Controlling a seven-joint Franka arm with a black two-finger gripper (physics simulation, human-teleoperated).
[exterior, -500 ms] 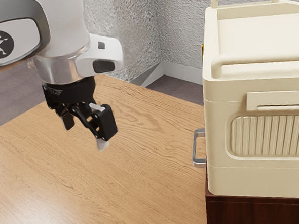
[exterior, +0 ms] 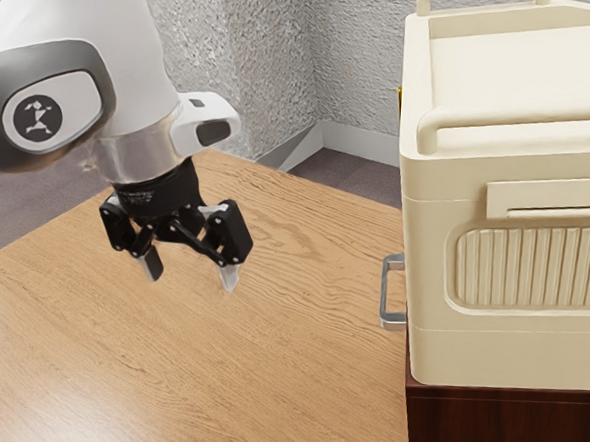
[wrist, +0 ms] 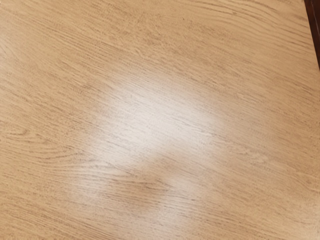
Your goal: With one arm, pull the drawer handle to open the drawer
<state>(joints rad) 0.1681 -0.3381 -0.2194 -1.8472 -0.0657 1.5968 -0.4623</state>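
Gripper [exterior: 191,271]: held over the table [exterior: 295,381], well apart from the handle [exterior: 384,290]
Fingers [exterior: 229,277]: spread wide
Handle: seen just beside the box [exterior: 423,351], toward the gripper
Box: set on the cabinet [exterior: 503,429]

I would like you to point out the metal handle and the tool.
Metal handle [exterior: 384,292]: exterior view, on its long bar.
Tool [exterior: 191,277]: exterior view, midway between its open fingertips.

Tan wood-grained tabletop [exterior: 267,350], ribbed cream case [exterior: 433,345], silver-grey handle [exterior: 384,293]
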